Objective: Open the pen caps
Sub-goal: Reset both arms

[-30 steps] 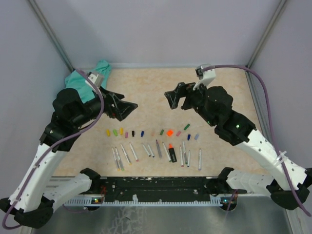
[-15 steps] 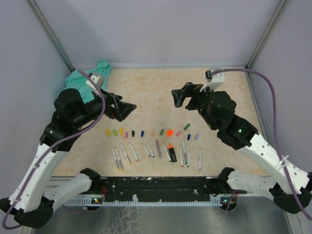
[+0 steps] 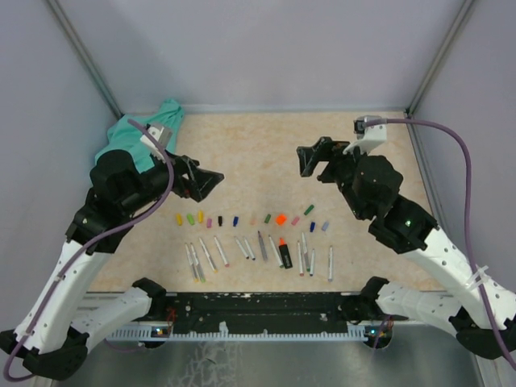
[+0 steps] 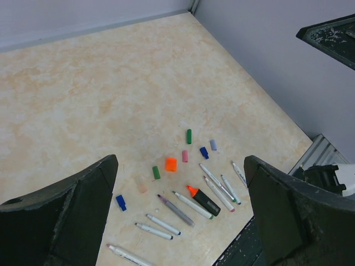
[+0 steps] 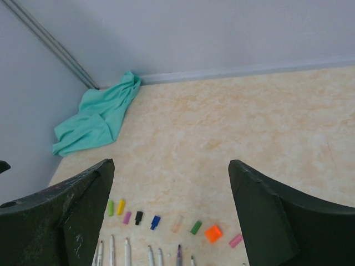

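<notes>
A row of small pen caps (image 3: 235, 219) lies loose on the beige table: yellow (image 3: 179, 218), green, pink, black, blue, a larger orange cap (image 3: 280, 218) and more to the right. Uncapped pen barrels (image 3: 219, 251) lie in a row just below them. The caps also show in the right wrist view (image 5: 155, 222) and the left wrist view (image 4: 171, 164). My left gripper (image 3: 208, 181) is open and empty, raised above the table's left side. My right gripper (image 3: 311, 160) is open and empty, raised at the right.
A teal cloth (image 3: 133, 137) lies bunched in the back left corner. A black highlighter with an orange tip (image 3: 285, 253) lies among the barrels. Grey walls enclose the table on three sides; a black rail (image 3: 258, 306) runs along the near edge.
My right gripper has moved right, away from the centre. My left gripper has barely moved. Caps and pens have not moved.
</notes>
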Action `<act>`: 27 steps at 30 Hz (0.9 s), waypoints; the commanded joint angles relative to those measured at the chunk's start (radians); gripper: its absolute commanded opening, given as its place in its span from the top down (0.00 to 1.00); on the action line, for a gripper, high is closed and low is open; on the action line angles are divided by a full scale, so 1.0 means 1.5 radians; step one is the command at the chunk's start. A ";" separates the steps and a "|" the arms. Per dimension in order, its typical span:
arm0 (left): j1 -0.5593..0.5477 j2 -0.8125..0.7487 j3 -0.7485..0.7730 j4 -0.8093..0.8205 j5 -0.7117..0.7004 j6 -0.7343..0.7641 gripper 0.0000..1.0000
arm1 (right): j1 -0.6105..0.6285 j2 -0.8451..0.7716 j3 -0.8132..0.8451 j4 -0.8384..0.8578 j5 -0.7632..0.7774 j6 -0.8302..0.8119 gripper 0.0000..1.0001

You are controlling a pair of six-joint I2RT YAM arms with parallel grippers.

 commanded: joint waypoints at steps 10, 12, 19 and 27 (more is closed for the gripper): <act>0.003 -0.030 -0.021 -0.002 -0.016 -0.003 0.01 | -0.002 -0.020 0.003 -0.035 0.021 -0.031 0.16; 0.003 -0.033 -0.024 -0.001 -0.016 -0.002 0.01 | -0.002 -0.027 -0.003 -0.038 0.034 -0.024 0.16; 0.003 -0.036 -0.039 0.011 -0.011 -0.005 0.01 | -0.001 -0.056 -0.025 -0.033 0.049 -0.017 0.15; 0.003 -0.041 -0.046 0.017 -0.002 -0.014 0.01 | -0.002 -0.082 -0.038 -0.030 0.053 -0.031 0.15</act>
